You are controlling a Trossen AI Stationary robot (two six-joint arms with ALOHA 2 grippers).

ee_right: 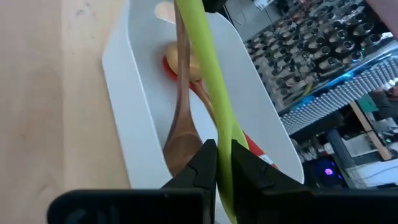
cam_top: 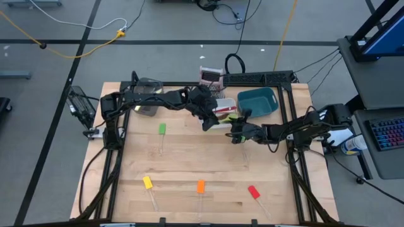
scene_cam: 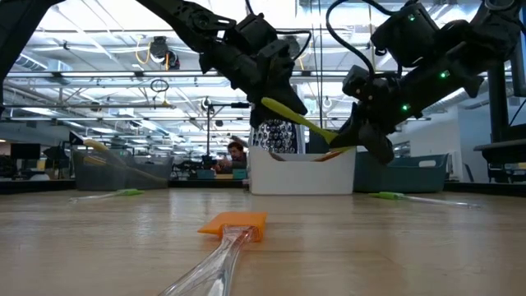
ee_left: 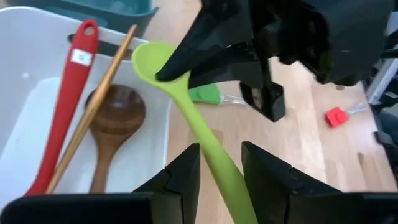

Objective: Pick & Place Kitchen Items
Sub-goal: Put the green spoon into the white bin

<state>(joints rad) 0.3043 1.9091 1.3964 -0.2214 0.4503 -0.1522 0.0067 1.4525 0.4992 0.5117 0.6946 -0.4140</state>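
Note:
A green spoon [ee_left: 205,134] hangs tilted above the white bin [cam_top: 225,122], between my two grippers. My right gripper [ee_right: 224,155] is shut on its bowl end. My left gripper [ee_left: 221,171] is open, one finger on each side of the spoon's handle. In the low view the spoon [scene_cam: 297,117] slopes down from the left gripper [scene_cam: 275,97] to the right gripper [scene_cam: 362,141]. A red spoon [ee_left: 65,106], a wooden spoon [ee_left: 115,124] and a gold handle [ee_left: 93,109] lie in the bin. My left gripper's fingers [ee_left: 186,174] flank the handle's middle [ee_left: 214,155]. A gap shows on one side, and I cannot tell whether the other finger touches it. My right gripper pinches the spoon's bowl [ee_left: 163,62] between its two fingers, coming from the table's right and slanting down. The spoon is lifted clear and tilted, its handle rising away toward the left gripper.
Green [cam_top: 162,129], yellow [cam_top: 147,183], orange [cam_top: 200,186] and red [cam_top: 254,192] spatulas lie flat on the wooden table. A teal bin [cam_top: 259,101], a dark mesh bin [cam_top: 148,102] and a pink-and-silver grater [cam_top: 211,77] stand along the far edge.

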